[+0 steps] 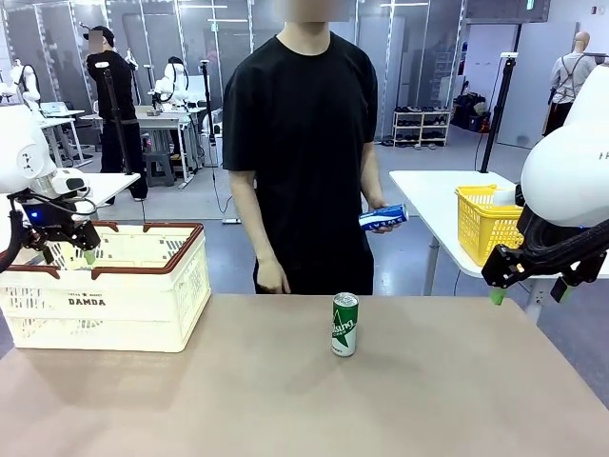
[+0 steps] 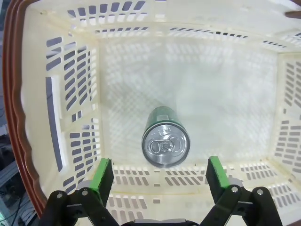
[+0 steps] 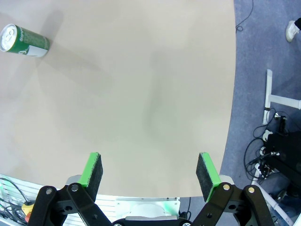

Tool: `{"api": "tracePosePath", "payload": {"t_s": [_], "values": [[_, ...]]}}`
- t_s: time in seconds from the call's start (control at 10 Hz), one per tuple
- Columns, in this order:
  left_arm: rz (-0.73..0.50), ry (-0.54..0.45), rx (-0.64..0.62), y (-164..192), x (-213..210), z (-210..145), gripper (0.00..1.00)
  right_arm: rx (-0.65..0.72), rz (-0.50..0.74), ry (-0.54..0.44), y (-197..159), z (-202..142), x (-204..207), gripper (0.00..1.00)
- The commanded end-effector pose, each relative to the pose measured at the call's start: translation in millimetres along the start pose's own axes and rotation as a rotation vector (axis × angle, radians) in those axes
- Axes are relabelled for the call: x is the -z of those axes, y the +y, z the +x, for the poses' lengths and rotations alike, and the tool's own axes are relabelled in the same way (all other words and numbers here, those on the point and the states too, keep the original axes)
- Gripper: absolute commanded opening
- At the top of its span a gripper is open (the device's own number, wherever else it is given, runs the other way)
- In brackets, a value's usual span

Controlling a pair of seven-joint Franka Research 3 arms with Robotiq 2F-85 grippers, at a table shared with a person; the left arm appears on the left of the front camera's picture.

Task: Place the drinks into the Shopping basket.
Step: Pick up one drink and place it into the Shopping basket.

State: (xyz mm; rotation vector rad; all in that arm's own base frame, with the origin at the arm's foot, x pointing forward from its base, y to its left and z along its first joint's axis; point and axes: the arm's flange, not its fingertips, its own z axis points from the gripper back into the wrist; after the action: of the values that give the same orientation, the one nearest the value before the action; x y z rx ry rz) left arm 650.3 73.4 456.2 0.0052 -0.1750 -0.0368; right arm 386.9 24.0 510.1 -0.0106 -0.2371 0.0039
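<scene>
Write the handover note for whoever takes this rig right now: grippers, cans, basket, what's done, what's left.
Left gripper: open, holding nothing, above the cream-white plastic lattice shopping basket with a dark red rim.
Right gripper: open, holding nothing, at the right side of the beige table.
Done: one slim green can stands upright inside the basket.
Left: the second slim green can stands upright mid-table. The blue-and-white can is in the person's hand at the far side, not on the table.
</scene>
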Motion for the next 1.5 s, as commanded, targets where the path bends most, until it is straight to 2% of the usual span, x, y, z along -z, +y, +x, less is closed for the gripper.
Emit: {"api": "tracePosePath", "payload": {"t_s": [0.0, 1.0, 1.1, 1.2, 1.4], "values": [[0.001, 0.003, 0.002, 0, 2, 0, 1.00, -0.003, -0.004, -0.002, -2, 0, -1, 1.00], [0.000, 0.003, 0.000, 0, 2, 0, 1.00, -0.003, -0.004, -0.002, -2, 0, -1, 1.00], [-0.042, -0.060, 0.081, -4, -26, 1, 1.00, -0.003, -0.004, -0.002, -2, 0, -1, 1.00], [-0.009, -0.121, 0.146, -5, -57, -3, 1.00, -0.003, -0.004, -0.002, -2, 0, -1, 1.00], [-0.034, -0.206, 0.309, -6, -107, -24, 1.00, -0.003, -0.004, -0.002, -2, 0, -1, 1.00]]}}
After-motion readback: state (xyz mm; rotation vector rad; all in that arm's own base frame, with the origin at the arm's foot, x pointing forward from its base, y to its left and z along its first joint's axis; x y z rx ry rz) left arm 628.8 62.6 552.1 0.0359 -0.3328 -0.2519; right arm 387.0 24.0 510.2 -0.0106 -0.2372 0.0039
